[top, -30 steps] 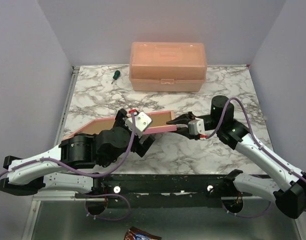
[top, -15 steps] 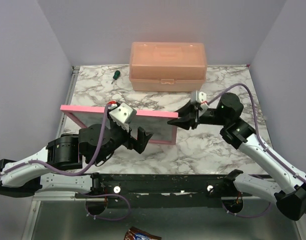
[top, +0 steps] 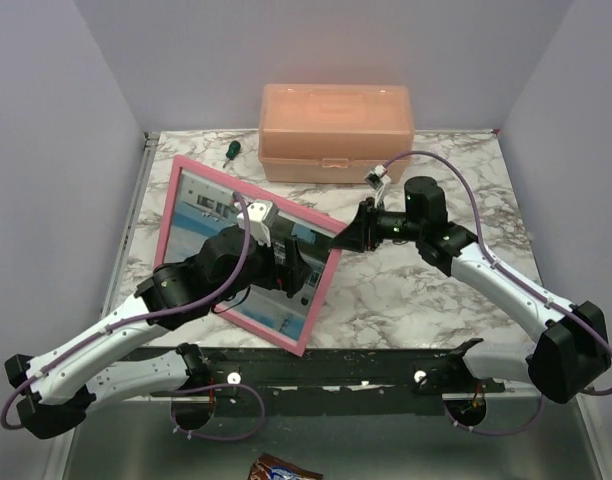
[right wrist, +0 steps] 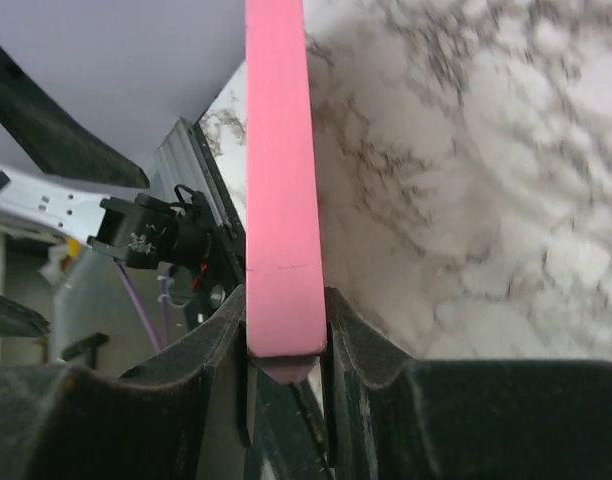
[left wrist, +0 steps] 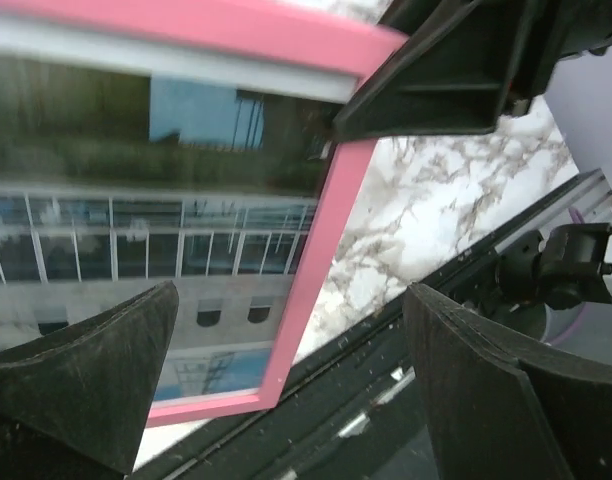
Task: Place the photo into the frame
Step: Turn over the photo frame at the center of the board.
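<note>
While one frame [top: 167, 212] is being held up at a slant over the marbled tabletop [top: 436, 290], its pink front is being turned toward the overhead camera, and the one photo [top: 286, 312] is being shown inside its opening, with a white multi-storey structure and patches of blue being made out in the left wrist view. Two end effectors are being counted. The right end effector [top: 346, 240] is being kept clamped on the frame's right-hand corner: in the right wrist view the pink edge is being squeezed from both sides between the two dark fingers [right wrist: 211, 345], with no gap being left beside it. The left end effector [top: 291, 272] is being held in front of the frame's face with its jaws spread wide apart, and nothing is being gripped between its fingers [left wrist: 96, 380]; the frame's lower right corner is being seen beyond them. Whether the frame's lowest corner is being rested on the tabletop cannot be told. At the far edge, well apart from the frame, one peach-coloured plastic box [top: 336, 132] with its lid closed and one green-handled screwdriver [top: 230, 151] just beside it are being seen.
</note>
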`<state>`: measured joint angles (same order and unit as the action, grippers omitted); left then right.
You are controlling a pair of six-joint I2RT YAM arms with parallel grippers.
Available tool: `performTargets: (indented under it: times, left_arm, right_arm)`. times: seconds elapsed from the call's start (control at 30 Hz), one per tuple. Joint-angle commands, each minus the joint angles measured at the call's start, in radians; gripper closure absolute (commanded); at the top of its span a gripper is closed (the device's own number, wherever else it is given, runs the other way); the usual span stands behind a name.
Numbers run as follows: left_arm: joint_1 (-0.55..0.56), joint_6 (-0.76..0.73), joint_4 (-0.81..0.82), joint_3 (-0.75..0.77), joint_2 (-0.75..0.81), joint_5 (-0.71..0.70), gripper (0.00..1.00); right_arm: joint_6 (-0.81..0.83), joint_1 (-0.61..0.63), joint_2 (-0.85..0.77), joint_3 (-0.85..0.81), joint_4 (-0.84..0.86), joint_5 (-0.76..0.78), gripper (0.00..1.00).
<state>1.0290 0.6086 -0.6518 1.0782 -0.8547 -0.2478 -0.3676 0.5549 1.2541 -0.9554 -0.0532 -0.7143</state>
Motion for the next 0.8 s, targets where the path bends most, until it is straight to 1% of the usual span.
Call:
performTargets:
  times: [0.0, 0.07, 0.17, 0.33, 0.47, 0.6, 0.63, 0.7, 0.77]
  left_arm:
    - [-0.119, 0.164, 0.037, -0.110, -0.012, 0.223, 0.04]
    - [-0.169, 0.207, 0.046, -0.163, -0.029, 0.290, 0.04]
    - [-0.228, 0.241, 0.076, -0.244, -0.055, 0.359, 0.04]
    - [-0.294, 0.277, 0.132, -0.369, -0.066, 0.388, 0.03]
    - [-0.353, 0.290, 0.157, -0.458, -0.054, 0.401, 0.03]
    - [-0.403, 0.284, 0.116, -0.498, -0.044, 0.382, 0.02]
    - [-0.410, 0.281, 0.100, -0.501, -0.040, 0.369, 0.02]
    - [-0.419, 0.277, 0.057, -0.506, -0.025, 0.335, 0.02]
    - [-0.422, 0.278, 0.023, -0.515, -0.001, 0.306, 0.02]
  right_arm:
    - [-0.174, -0.079, -0.012, 0.143, 0.003, 0.078, 0.99]
    - [-0.219, -0.140, -0.019, 0.221, 0.042, 0.073, 0.99]
    - [-0.239, -0.219, -0.013, 0.306, 0.073, 0.086, 0.99]
    - [-0.226, -0.321, 0.028, 0.381, 0.077, 0.134, 0.99]
    - [-0.210, -0.363, 0.064, 0.402, 0.069, 0.201, 0.97]
    - [-0.198, -0.393, 0.099, 0.406, 0.041, 0.299, 0.88]
    - [-0.190, -0.397, 0.110, 0.407, 0.019, 0.314, 0.84]
    - [-0.162, -0.404, 0.128, 0.400, -0.002, 0.322, 0.71]
    - [-0.153, -0.405, 0.141, 0.396, -0.022, 0.342, 0.62]
